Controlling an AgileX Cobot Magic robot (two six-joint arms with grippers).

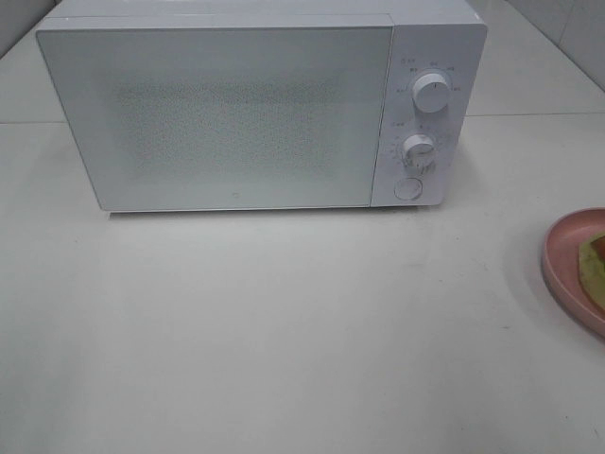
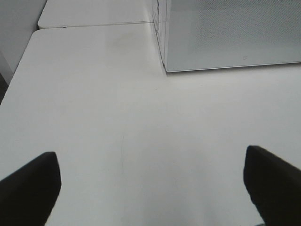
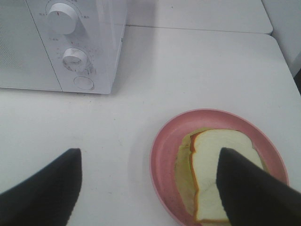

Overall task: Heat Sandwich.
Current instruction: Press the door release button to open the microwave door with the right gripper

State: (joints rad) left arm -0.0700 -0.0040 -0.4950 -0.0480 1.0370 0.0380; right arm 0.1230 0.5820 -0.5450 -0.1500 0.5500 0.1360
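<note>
Left gripper [image 2: 150, 157] and right gripper [image 3: 148, 157] gape apart, empty. Sandwich [image 3: 211, 160] sits on pink plate [image 3: 158, 160] at the high view's right edge.

**White tables, pale walls, soft light**

A smooth white tabletop with rounded corners [image 2: 117, 117] fills the scene. A second white table of the same kind [image 2: 94, 12] butts against its far edge, with a thin seam [image 1: 539, 115] between them. A pale grey wall [image 2: 14, 33] runs along the left side. The light is soft and even, and shadows are faint.
</note>
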